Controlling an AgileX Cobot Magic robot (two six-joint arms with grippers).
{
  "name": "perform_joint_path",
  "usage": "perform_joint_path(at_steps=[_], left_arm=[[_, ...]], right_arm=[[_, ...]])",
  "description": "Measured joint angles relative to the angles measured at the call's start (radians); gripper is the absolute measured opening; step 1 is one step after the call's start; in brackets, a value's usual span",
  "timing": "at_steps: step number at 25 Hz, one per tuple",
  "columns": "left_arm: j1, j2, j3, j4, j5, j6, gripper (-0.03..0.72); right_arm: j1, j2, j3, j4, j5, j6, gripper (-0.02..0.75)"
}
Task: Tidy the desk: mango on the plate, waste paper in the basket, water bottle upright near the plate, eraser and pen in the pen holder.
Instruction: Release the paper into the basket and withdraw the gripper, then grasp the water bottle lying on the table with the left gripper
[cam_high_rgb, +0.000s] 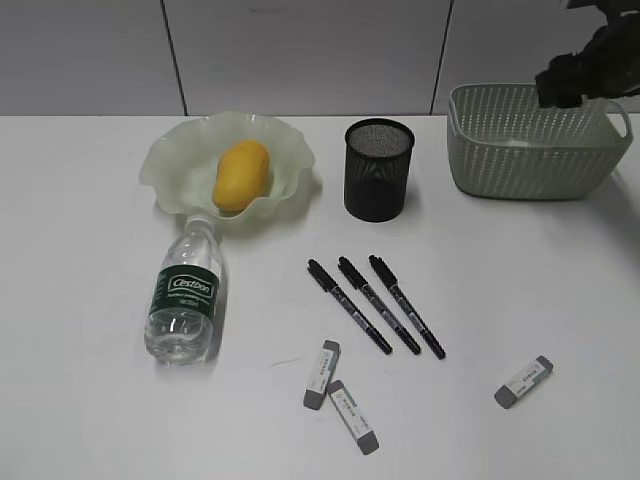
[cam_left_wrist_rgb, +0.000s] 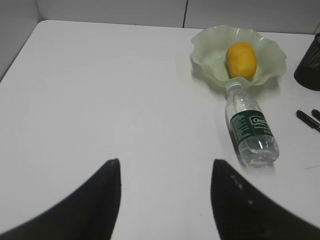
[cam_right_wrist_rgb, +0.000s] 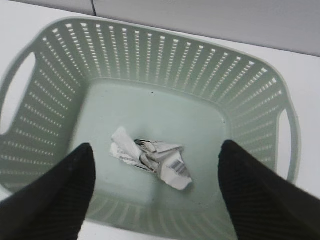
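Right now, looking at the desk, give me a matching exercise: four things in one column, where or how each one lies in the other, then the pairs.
Things:
1. mango
2. paper
3. bottle
4. pens

Places or states:
A. lying on its side, cap toward the plate
B. in the basket
C. side by side on the desk
D. on the plate

Pairs: 1-D, 2-B, 3-A, 4-C

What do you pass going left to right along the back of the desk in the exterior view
plate holding the mango → pen holder → basket, with the right gripper above it.
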Motion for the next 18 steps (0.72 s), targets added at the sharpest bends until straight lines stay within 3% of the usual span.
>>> perform_joint_path(at_steps=[2,5,11,14,18], left_arm=[[0.0,0.0,0.0,0.0,0.0,0.0,0.422],[0.0,0.0,0.0,0.0,0.0,0.0,0.415],[0.0,0.0,0.0,0.0,0.0,0.0,0.414],[0.0,0.0,0.0,0.0,0.0,0.0,0.414],[0.0,0.0,0.0,0.0,0.0,0.0,0.408]], right_arm=[[0.0,-0.028,-0.008,0.001,0.049,0.02,0.611],[0.0,-0.151,0.075,0.001,0.118,0.033,0.571],[0.018,-0.669,0.518,-0.001,0.226,0.067,0.522],[0.031,-0.948,0.703,-0.003,0.373,0.109,0.52],[0.031,-1.316,0.829,-0.006,0.588,0.125,0.519]])
